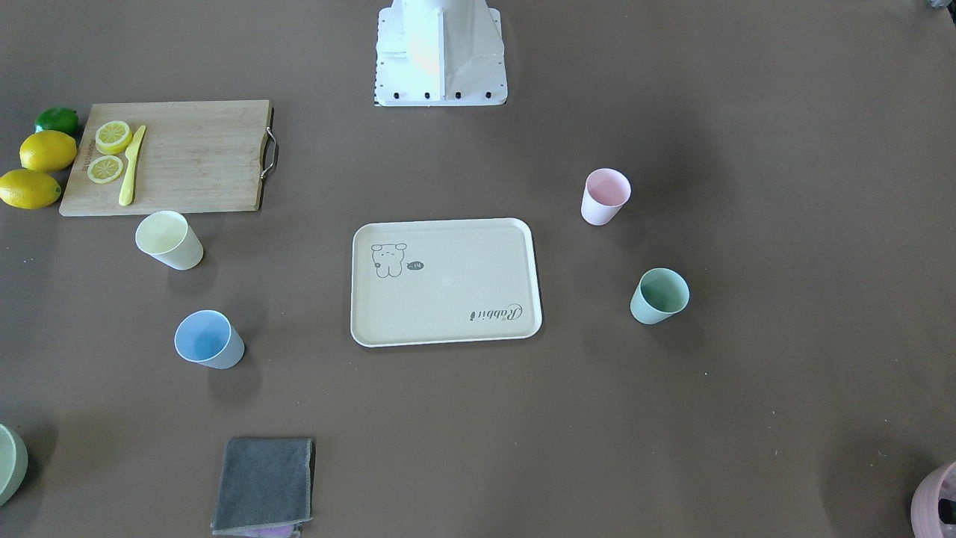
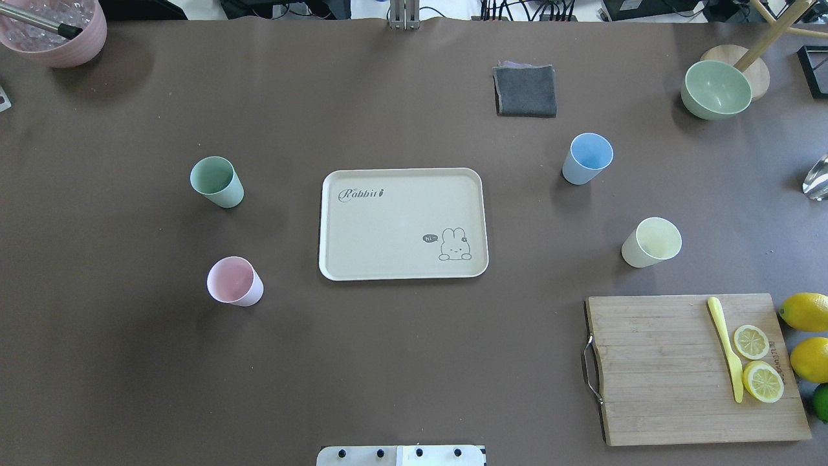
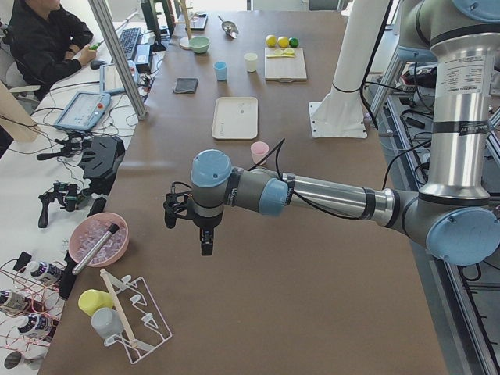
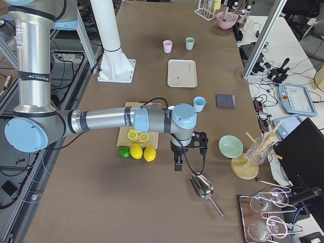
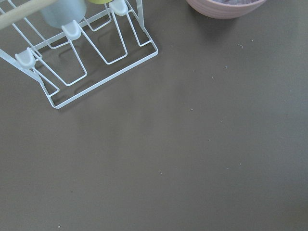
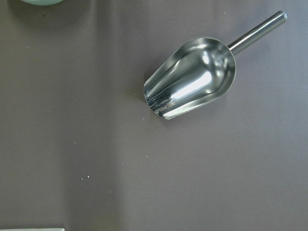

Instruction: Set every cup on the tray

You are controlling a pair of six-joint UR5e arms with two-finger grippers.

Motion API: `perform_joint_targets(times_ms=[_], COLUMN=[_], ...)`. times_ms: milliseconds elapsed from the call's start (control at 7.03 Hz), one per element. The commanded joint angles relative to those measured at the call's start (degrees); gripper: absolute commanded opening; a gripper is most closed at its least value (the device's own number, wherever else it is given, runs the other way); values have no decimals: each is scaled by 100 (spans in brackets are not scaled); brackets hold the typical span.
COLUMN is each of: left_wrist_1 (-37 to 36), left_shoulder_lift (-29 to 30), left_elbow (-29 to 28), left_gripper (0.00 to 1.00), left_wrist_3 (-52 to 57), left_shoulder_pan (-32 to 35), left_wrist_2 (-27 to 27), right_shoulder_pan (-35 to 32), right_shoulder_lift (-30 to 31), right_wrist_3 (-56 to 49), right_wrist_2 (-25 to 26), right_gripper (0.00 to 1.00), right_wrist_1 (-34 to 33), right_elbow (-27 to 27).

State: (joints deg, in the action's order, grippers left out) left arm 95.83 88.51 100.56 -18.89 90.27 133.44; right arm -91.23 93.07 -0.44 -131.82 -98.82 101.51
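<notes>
The cream tray (image 2: 388, 220) lies in the middle of the table with nothing on it. Four cups stand upright on the brown table around it. In the overhead view the mint green cup (image 2: 217, 182) and the pink cup (image 2: 234, 281) are to its left, and the light blue cup (image 2: 587, 158) and the yellow cup (image 2: 652, 242) to its right. My left gripper (image 3: 207, 244) hangs over the table's end far from the cups, and my right gripper (image 4: 177, 163) hangs over the opposite end. I cannot tell whether either is open or shut.
A wooden cutting board (image 2: 673, 369) with lemon slices and a yellow knife lies near the yellow cup, lemons (image 2: 805, 312) beside it. A grey cloth (image 2: 525, 90), a green bowl (image 2: 715, 89), a mauve pot (image 2: 58, 32), a metal scoop (image 6: 192, 79) and a wire rack (image 5: 82, 62) stand around the edges.
</notes>
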Motion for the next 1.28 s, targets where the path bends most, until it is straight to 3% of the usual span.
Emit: perform_joint_targets(times_ms=[0, 1138], left_wrist_1=[14, 23], left_shoulder_lift=[0, 0], left_elbow=[-28, -28], left_gripper=[98, 98], left_wrist_3=[0, -9], left_shoulder_pan=[0, -27], left_wrist_2=[15, 33], right_shoulder_pan=[0, 0], right_shoulder_lift=[9, 0], right_wrist_3=[0, -9], right_wrist_2=[-10, -124], right_gripper=[100, 100], right_wrist_1=[3, 11], right_elbow=[9, 53])
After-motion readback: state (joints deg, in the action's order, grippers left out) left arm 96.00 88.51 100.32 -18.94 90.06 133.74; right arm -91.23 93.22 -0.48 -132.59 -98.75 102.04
